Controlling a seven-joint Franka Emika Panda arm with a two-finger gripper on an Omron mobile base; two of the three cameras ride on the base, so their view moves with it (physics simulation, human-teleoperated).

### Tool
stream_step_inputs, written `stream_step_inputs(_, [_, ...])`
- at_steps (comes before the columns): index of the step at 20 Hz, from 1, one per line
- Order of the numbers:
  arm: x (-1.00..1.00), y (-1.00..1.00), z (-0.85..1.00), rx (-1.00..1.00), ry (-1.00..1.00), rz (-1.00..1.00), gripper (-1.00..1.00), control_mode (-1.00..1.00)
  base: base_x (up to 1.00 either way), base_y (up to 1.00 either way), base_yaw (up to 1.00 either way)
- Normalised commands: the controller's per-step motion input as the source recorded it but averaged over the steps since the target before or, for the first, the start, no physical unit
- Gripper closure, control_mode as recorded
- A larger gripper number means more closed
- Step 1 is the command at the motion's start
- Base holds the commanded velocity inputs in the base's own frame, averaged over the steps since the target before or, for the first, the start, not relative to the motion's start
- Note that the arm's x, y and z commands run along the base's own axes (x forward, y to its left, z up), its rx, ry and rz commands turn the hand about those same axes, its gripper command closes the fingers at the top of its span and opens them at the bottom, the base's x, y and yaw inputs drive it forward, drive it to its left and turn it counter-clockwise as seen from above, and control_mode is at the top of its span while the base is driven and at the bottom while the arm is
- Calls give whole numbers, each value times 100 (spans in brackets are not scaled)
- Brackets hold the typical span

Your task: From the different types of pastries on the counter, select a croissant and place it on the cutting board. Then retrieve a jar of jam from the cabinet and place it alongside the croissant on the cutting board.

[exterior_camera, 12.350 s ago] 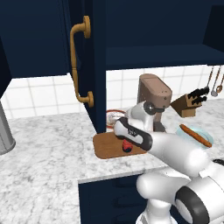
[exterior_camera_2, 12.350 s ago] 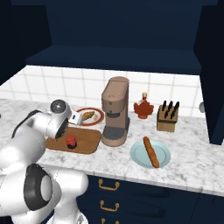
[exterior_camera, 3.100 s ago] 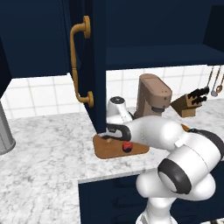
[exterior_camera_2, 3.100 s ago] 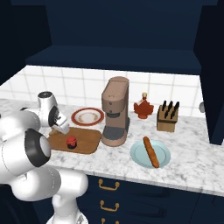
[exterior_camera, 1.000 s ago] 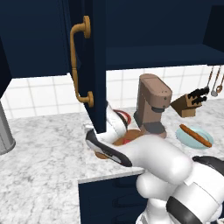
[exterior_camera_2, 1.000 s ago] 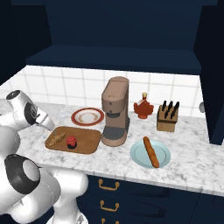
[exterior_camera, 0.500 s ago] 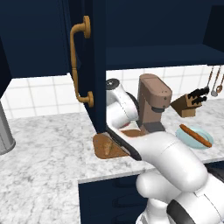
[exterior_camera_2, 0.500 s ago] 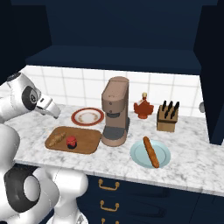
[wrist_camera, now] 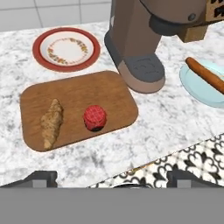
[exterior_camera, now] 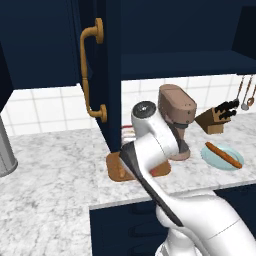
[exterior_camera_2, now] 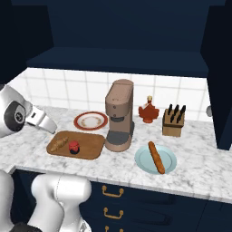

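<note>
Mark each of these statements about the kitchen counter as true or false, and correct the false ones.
1. The small golden-tan croissant lies on the brown wooden cutting board. True.
2. The squat red jar of jam sits on the round white red-rimmed plate. False: it stands on the cutting board, beside the croissant; the plate holds no jar.
3. The long thin brown stick-shaped pastry lies on a pale blue plate. True.
4. The gripper is shut on the jar. False: the jar stands free on the board, and the fingertips are spread apart with nothing between them.
5. The brown coffee machine stands left of the cutting board in the right base view. False: it stands to the board's right.
</note>
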Motion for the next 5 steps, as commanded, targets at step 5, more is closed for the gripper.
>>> stream_step_inputs(5, [0,0,0,0,0,0,-100,-100,0,0,0])
